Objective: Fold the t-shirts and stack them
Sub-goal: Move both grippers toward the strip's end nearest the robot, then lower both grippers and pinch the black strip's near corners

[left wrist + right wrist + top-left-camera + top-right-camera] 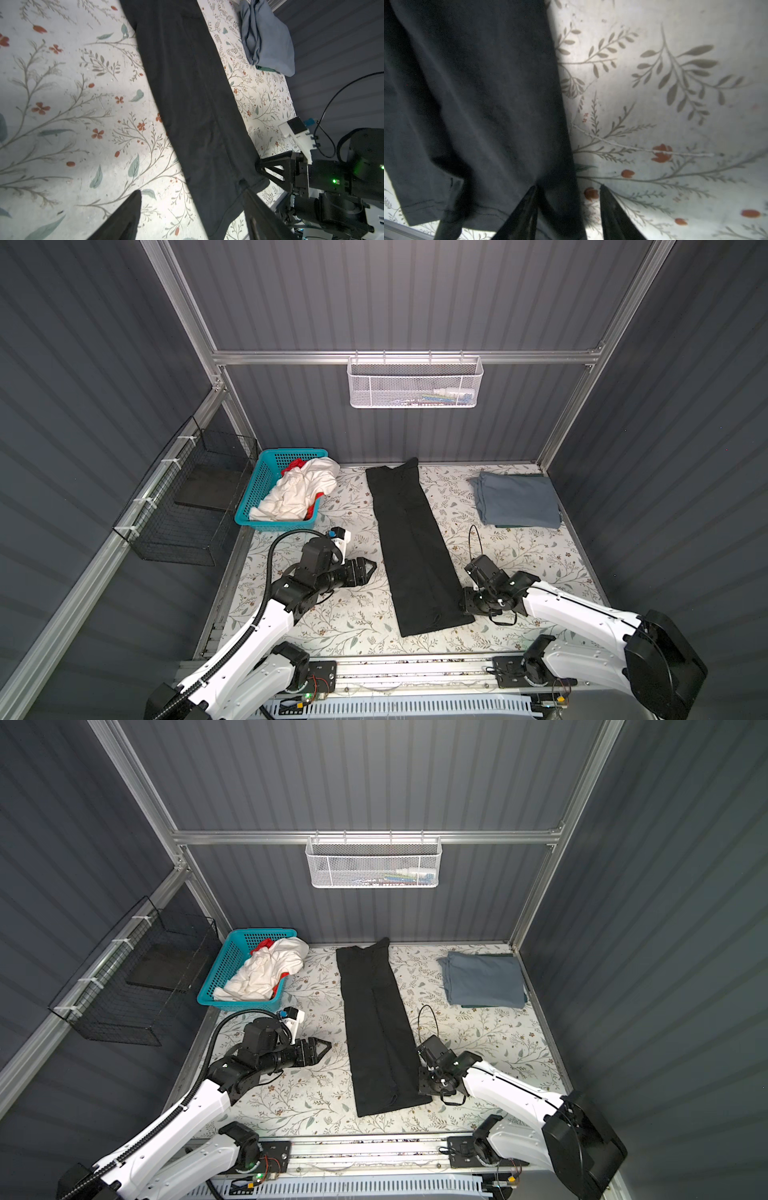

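One black t-shirt [415, 547], a long folded strip, lies between two grippers. The left gripper [369, 567] gapes wide beside it, empty. The right gripper [568, 188], jaws half parted, straddles its edge, clamping nothing. Beyond the right one lies one folded blue-grey t-shirt [517, 499]. Beyond the left, one white t-shirt [299, 489] and one red t-shirt [293, 466] sit in one teal basket [270, 524].

This looks like a robotics lab test cell: silver aluminium frame [291, 357], dark grey ribbed wall panels [395, 294], two white-and-black robot arms [249, 639] [577, 614] over a floral-printed counter [552, 556].
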`<state>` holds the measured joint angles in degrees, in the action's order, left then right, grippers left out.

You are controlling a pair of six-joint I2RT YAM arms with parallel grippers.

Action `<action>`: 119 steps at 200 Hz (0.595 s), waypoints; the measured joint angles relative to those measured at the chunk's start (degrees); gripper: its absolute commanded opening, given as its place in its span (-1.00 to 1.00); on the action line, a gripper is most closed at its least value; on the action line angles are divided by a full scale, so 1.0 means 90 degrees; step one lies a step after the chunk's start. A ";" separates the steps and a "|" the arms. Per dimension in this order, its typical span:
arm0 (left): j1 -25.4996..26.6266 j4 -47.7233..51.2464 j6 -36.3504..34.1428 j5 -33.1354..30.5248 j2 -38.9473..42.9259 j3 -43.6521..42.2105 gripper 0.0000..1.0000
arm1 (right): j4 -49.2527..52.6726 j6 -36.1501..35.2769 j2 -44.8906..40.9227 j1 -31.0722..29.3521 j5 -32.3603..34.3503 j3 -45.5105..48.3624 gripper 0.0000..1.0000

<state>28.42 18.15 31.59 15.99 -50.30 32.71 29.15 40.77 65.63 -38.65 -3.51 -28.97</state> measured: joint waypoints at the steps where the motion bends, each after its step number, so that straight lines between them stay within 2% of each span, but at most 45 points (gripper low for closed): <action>1: 0.0000 0.0010 0.0005 0.0010 0.0007 -0.0012 0.53 | -0.0007 0.0005 -0.0007 0.0000 -0.0005 0.0010 -0.05; 67: 0.0153 0.0274 0.0291 0.0381 0.0061 -0.0168 0.50 | -0.0345 0.0204 -0.0670 -0.0053 -0.0236 0.0590 -0.12; 119: 0.0651 0.0457 0.0595 0.0474 0.0063 -0.0347 0.37 | -0.0644 0.0308 -0.1073 -0.0185 -0.0525 0.0906 -0.19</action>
<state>34.28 22.26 36.95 20.25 -49.74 29.58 23.35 43.55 55.96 -40.32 -8.23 -20.82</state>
